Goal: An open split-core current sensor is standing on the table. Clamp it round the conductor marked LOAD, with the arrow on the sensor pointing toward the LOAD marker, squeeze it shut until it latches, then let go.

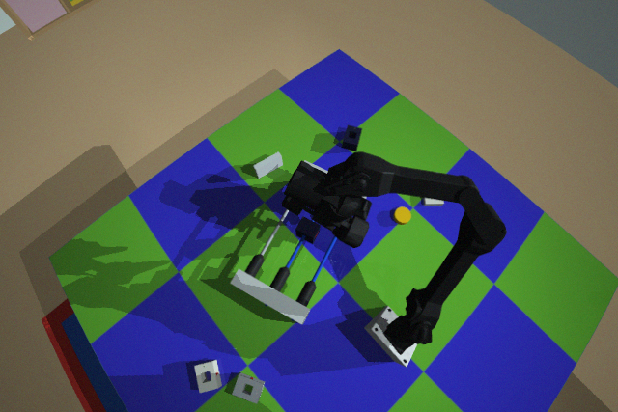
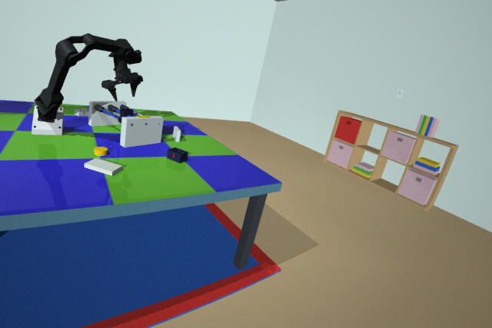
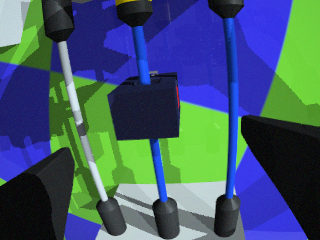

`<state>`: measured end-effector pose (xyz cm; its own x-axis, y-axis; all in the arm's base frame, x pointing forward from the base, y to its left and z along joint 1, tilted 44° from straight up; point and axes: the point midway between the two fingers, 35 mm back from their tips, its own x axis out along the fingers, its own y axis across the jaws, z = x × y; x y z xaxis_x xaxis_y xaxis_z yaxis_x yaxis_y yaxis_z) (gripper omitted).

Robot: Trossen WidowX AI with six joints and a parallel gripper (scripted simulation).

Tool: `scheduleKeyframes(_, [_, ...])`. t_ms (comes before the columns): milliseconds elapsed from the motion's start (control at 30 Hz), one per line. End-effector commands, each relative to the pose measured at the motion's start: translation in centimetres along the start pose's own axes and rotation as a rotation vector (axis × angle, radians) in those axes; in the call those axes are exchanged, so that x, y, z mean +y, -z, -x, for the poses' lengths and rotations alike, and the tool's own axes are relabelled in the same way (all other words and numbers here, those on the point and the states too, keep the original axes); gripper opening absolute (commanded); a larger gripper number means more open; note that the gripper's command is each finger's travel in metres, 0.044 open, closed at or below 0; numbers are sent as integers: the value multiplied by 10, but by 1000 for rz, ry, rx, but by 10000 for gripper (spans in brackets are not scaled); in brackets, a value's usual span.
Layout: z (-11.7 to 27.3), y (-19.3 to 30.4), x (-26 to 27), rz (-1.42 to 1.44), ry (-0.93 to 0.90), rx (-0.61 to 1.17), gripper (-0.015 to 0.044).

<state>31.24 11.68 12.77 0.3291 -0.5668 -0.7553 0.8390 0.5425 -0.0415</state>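
Observation:
The dark sensor [image 1: 306, 227] [image 2: 129, 113] [image 3: 147, 112] sits round the middle blue conductor [image 1: 294, 252] [image 3: 158, 172], between the two end blocks. Its halves look shut together; the latch is too small to judge. A red mark shows on its right side in the wrist view, but the arrow's direction cannot be told. A yellow band [image 3: 133, 4] is on the boot at the top end of this conductor; its lettering is not readable. My gripper [image 2: 124, 97] [image 3: 158, 140] is open and empty above the conductors, with its fingers wide apart and clear of the sensor.
A white conductor [image 3: 75, 107] and another blue conductor [image 3: 232, 100] run on either side. Pale end blocks [image 1: 269, 296] [image 2: 141, 134] hold them. A dark block [image 1: 351, 143] [image 2: 177, 154], a yellow disc [image 1: 402, 214] [image 2: 101, 151] and several pale blocks stand around.

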Motion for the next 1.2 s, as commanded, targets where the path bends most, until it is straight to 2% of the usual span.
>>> scheduleKeyframes(0, [0, 0, -1, -5, 2, 4, 440])
scheduleKeyframes(433, [0, -1, 0, 13, 2, 5, 440])
scheduleKeyframes(700, [-7, -24, -10, 574, -15, 219, 440])
scheduleKeyframes(933, [-8, -47, -20, 1091, -193, 379, 440])
scheduleKeyframes(1167, [-5, -63, -26, 1322, -357, 432, 440])
